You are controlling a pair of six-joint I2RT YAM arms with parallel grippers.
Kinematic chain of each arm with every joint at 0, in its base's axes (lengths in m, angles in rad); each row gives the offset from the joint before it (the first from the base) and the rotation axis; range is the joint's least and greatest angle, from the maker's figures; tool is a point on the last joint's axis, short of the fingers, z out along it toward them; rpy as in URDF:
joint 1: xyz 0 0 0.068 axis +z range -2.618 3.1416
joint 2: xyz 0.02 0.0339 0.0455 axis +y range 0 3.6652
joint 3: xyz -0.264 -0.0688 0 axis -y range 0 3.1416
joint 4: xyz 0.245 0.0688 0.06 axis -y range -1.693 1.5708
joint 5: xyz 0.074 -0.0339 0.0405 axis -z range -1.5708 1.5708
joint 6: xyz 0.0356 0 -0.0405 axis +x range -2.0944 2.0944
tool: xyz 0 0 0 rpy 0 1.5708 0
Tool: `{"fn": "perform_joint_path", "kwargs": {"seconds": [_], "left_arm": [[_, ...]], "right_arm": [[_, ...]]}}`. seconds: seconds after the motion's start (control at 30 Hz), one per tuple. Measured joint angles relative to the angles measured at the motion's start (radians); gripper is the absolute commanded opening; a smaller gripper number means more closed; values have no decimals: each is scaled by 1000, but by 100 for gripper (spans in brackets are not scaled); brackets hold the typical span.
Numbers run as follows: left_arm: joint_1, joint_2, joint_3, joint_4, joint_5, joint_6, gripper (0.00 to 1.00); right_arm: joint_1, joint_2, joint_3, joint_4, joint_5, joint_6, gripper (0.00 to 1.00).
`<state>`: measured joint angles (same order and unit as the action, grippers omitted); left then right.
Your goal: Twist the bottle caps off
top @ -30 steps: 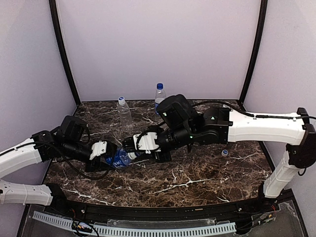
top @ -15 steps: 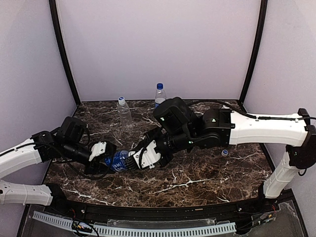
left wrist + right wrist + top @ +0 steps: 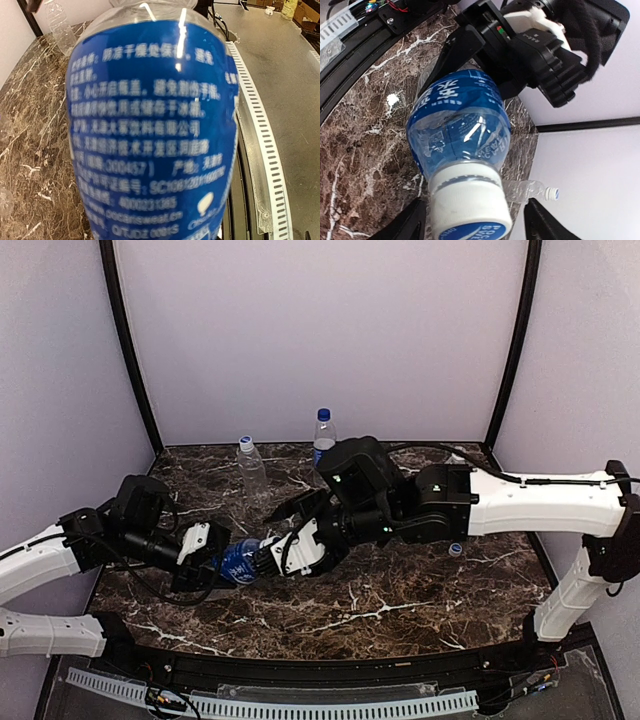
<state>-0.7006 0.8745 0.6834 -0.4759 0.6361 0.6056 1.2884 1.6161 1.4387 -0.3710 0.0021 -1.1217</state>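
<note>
A bottle with a blue label (image 3: 240, 562) is held tilted, cap end up, above the marble table (image 3: 400, 610), and my left gripper (image 3: 207, 550) is shut on its body. That label (image 3: 150, 135) fills the left wrist view and hides the fingers there. The bottle's white, blue-topped cap (image 3: 470, 210) points at the right wrist camera. My right gripper (image 3: 475, 225) is open, its black fingers (image 3: 412, 225) standing off either side of the cap with gaps. From above, the right gripper (image 3: 275, 545) covers the cap.
Two bottles stand at the back: a clear one (image 3: 250, 470) with a white cap (image 3: 245, 441), and one with a dark blue cap (image 3: 322, 415). A loose pale cap (image 3: 455, 550) lies on the table's right side. A slotted rail (image 3: 300, 702) runs along the near edge.
My right gripper has rolled about its wrist and then opened off the cap. The left gripper and bottle have shifted only slightly.
</note>
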Motion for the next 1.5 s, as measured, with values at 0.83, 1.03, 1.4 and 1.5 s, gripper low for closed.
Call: {"fn": "perform_joint_path", "kwargs": {"seconds": [0.83, 1.03, 1.4, 1.5], "left_arm": [[0, -16, -106, 550, -668, 187, 21], [0, -3, -119, 630, -753, 290, 20], [-3, -2, -121, 662, -779, 345, 20], [-4, -2, -124, 661, -779, 346, 20]], "right_arm": [[-271, -29, 107, 113, -224, 1474, 80], [-267, 35, 107, 121, -251, 1613, 78], [-267, 119, 119, 163, -293, 1685, 68], [-267, 119, 129, 173, -294, 1685, 65]]}}
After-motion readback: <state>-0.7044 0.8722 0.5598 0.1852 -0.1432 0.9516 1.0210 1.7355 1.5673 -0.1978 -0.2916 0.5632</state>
